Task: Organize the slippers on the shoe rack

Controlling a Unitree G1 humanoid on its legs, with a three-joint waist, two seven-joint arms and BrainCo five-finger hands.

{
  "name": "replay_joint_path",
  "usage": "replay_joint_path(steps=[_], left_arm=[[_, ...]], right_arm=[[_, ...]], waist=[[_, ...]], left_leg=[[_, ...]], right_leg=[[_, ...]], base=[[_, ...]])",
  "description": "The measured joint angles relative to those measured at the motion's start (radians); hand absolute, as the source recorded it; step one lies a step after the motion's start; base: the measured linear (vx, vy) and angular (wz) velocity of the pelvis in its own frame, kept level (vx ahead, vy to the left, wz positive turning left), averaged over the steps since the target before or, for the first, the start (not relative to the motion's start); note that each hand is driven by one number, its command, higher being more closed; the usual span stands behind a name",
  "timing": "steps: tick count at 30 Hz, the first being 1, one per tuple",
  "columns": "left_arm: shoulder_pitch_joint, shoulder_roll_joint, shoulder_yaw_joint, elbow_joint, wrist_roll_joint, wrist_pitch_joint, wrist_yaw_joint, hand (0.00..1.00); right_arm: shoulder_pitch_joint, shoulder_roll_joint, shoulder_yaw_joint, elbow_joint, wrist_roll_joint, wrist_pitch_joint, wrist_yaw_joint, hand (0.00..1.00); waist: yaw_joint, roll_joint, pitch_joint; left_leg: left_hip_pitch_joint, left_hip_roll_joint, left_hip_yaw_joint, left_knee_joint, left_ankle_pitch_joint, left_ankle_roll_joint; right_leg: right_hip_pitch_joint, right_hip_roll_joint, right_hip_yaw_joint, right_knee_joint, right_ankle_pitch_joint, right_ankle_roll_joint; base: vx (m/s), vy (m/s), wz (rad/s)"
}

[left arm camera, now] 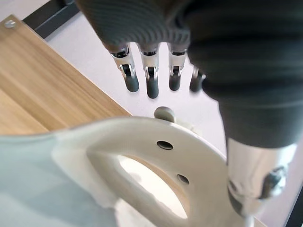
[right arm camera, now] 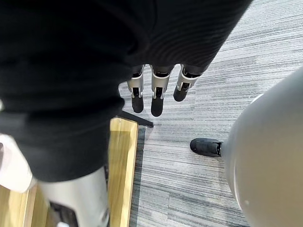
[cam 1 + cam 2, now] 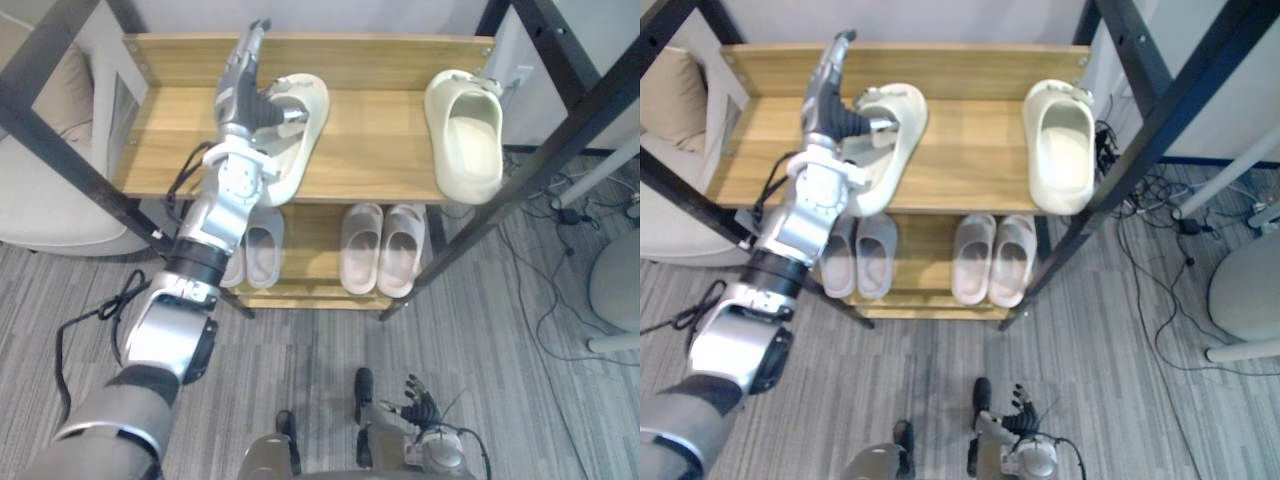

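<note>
Left robot hand (image 3: 243,95) reaches, fingers straight, over the shoe rack's (image 3: 375,155) top shelf, above one cream slipper (image 3: 306,108); its mate (image 3: 466,140) lies well apart. Right robot hand (image 3: 416,407) hangs low, fingers relaxed.

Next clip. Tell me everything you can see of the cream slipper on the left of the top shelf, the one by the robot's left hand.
The cream slipper looks like soft moulded foam. It is clog-shaped, with a wide opening and a strap pierced by small round holes. It lies sole down on the wooden top shelf, set at an angle, with one end reaching the front edge. The left hand lies along its left side with fingers straight and thumb by the strap. The hand is not gripping it yet.
</note>
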State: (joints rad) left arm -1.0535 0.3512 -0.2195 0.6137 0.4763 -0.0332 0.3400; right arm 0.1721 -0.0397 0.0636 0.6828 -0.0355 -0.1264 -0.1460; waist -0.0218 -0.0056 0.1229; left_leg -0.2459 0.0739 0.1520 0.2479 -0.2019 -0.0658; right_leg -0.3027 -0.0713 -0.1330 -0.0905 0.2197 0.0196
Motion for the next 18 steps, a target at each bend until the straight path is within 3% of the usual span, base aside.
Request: replay_joint_path(steps=[10,18], left_arm=[[-0.063,0.024,-0.079,0.049,0.052,0.000,-0.014,1.00],[-0.063,0.027,-0.083,0.053,0.052,-0.001,-0.017,1.00]], right_arm=[[0.002,0.001,-0.002,-0.002,0.007,0.000,0.004,0.00],[0.002,0.001,-0.007,-0.002,0.007,0.000,0.004,0.00]], waist=[[-0.003,0.000,-0.008],[-0.004,0.000,-0.009]], left_leg=[[-0.010,-0.007,0.003,0.000,0.002,0.004],[-0.011,-0.008,0.002,0.000,0.003,0.004]], right_leg=[[-0.012,-0.005,0.004,0.000,0.003,0.000],[-0.012,-0.005,0.006,0.000,0.003,0.000]], base=[[0.02,0.025,-0.01],[0.01,0.013,0.00]])
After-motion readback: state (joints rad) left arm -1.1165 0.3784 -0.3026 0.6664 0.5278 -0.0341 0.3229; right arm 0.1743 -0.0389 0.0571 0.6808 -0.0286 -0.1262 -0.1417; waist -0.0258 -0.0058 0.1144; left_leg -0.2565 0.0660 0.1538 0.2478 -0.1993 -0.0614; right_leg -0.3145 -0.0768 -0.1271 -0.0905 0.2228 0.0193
